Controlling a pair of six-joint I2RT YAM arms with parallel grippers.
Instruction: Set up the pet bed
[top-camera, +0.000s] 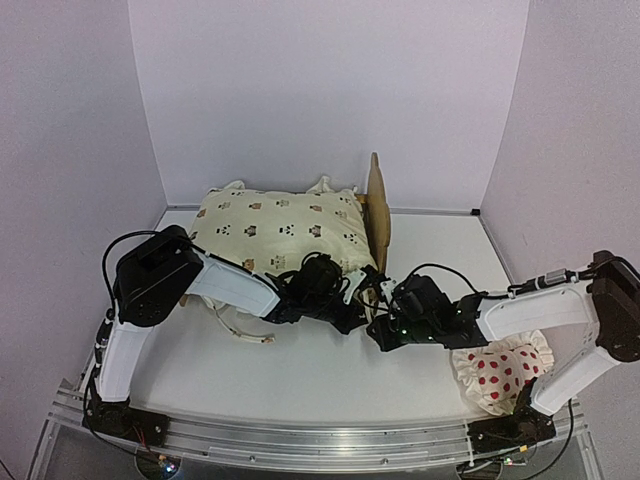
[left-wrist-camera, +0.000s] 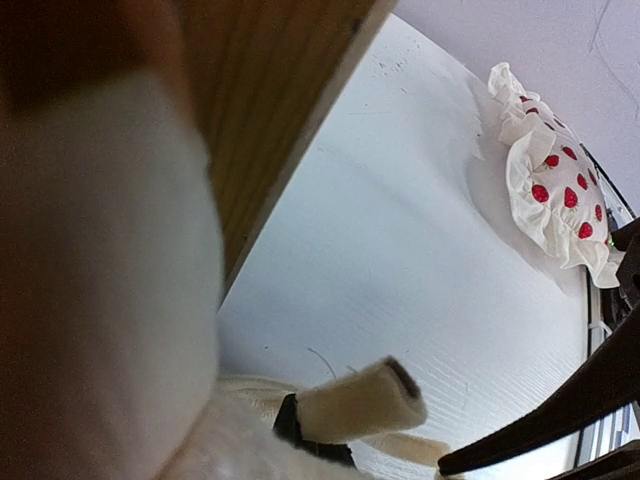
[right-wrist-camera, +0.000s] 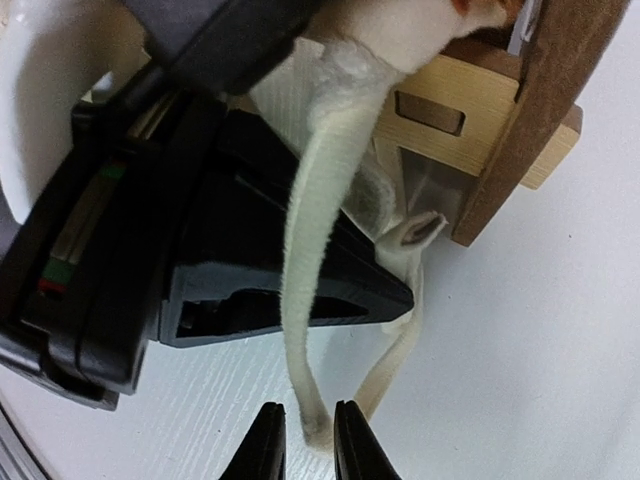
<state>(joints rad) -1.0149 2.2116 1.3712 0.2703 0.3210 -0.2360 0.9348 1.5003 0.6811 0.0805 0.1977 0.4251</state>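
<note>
Bed sits mid-frame on the bench, under the cover. Its long axis runs left–right in the top view, headboard upright at the right end. Left end effector is pressed together by the bed's lower-right corner. Right end effector is slightly spread, with a tie hanging between its tips.

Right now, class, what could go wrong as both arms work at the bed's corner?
1. The cream tie hangs loosely between the slightly parted jaws of the right gripper; it may slip free.
2. The shut left gripper crowds the same pet bed corner; the two might collide or shove it.
</note>
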